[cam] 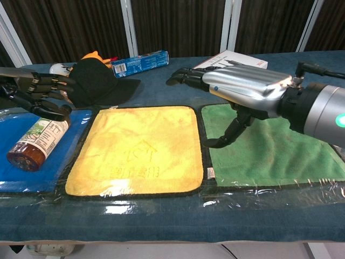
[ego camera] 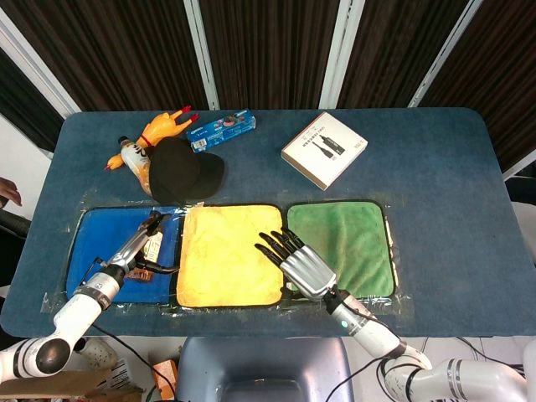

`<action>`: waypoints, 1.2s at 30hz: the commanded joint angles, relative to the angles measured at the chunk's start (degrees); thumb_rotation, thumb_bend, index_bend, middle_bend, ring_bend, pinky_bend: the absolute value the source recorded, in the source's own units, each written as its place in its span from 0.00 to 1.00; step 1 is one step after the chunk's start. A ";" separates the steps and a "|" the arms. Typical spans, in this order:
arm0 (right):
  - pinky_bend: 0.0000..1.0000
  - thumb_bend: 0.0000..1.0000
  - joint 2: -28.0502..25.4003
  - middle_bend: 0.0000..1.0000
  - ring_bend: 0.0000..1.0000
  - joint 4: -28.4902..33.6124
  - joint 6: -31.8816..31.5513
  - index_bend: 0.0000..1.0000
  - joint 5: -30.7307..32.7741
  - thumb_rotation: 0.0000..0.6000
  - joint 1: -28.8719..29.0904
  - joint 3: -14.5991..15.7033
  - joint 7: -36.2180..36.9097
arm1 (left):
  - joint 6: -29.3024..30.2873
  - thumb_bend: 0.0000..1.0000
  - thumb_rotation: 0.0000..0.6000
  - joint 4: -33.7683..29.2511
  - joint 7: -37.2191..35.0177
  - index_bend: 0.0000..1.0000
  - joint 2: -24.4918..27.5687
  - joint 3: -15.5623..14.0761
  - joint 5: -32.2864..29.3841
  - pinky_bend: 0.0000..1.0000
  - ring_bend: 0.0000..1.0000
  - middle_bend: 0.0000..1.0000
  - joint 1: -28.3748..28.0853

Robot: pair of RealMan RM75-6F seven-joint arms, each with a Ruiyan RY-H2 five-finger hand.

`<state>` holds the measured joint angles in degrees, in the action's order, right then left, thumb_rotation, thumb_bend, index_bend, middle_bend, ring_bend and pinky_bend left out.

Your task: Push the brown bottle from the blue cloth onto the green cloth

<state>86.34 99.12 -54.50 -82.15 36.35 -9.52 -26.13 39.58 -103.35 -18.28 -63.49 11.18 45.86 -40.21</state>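
The brown bottle (cam: 35,141) lies on its side on the blue cloth (cam: 38,172), its white label facing up. In the head view only part of the bottle (ego camera: 156,244) shows beside my left hand (ego camera: 134,249). My left hand (cam: 39,94) hovers just above and behind the bottle, fingers apart and holding nothing. My right hand (cam: 240,86) hangs open over the seam between the yellow cloth (cam: 140,148) and the green cloth (cam: 269,148), fingers stretched forward. From the head view the right hand (ego camera: 297,261) lies over the yellow cloth's (ego camera: 226,251) right edge, next to the green cloth (ego camera: 347,243).
A black cap (ego camera: 180,169) sits just behind the blue cloth (ego camera: 105,251), with a rubber chicken toy (ego camera: 151,138) beside it. A blue box (ego camera: 222,131) and a white box (ego camera: 324,149) lie farther back. Clear tape runs along the edges of the three cloths.
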 commanded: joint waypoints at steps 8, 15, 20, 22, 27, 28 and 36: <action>0.00 0.14 -3.45 0.00 0.00 2.27 -3.71 0.00 -3.42 1.00 -1.74 2.68 1.80 | 1.41 0.06 1.00 -2.00 -0.79 0.00 2.34 0.02 1.32 0.12 0.00 0.00 2.40; 0.00 0.14 -16.20 0.00 0.00 -3.60 -19.03 0.00 -17.78 1.00 -11.49 12.87 16.06 | 9.92 0.10 1.00 -6.80 1.34 0.00 14.70 -2.73 2.03 0.13 0.00 0.00 10.31; 0.00 0.14 -19.46 0.00 0.00 -12.33 -31.13 0.00 -24.97 1.00 -18.43 18.79 24.27 | 8.00 0.22 0.82 -3.84 -4.47 0.00 17.05 -1.27 -0.31 0.13 0.03 0.06 12.63; 0.00 0.14 -19.87 0.00 0.00 -15.54 -35.94 0.00 -26.38 1.00 -21.18 19.98 26.60 | 4.98 0.24 0.82 -2.61 -6.83 0.00 17.30 -1.11 -0.03 0.13 0.04 0.08 13.01; 0.00 0.14 -18.00 0.00 0.00 -24.22 -45.81 0.00 -25.69 1.00 -27.54 19.77 30.96 | -1.35 0.25 0.81 -0.26 -12.67 0.04 14.36 -0.99 3.74 0.17 0.08 0.13 14.39; 0.00 0.14 -17.51 0.00 0.00 -25.44 -46.47 0.00 -25.20 1.00 -28.10 19.50 31.80 | -2.64 0.24 0.80 -0.28 -14.30 0.04 13.74 -0.67 4.40 0.17 0.08 0.13 14.62; 0.00 0.14 -17.10 0.00 0.00 -28.39 -46.01 0.00 -25.45 1.00 -28.98 19.70 36.11 | -6.53 0.24 0.77 4.30 -22.15 0.04 6.98 3.09 9.38 0.17 0.07 0.13 14.46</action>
<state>69.25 70.84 -100.48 -107.41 7.52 10.07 9.82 34.21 -100.64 -39.20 -54.86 13.24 54.70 -25.45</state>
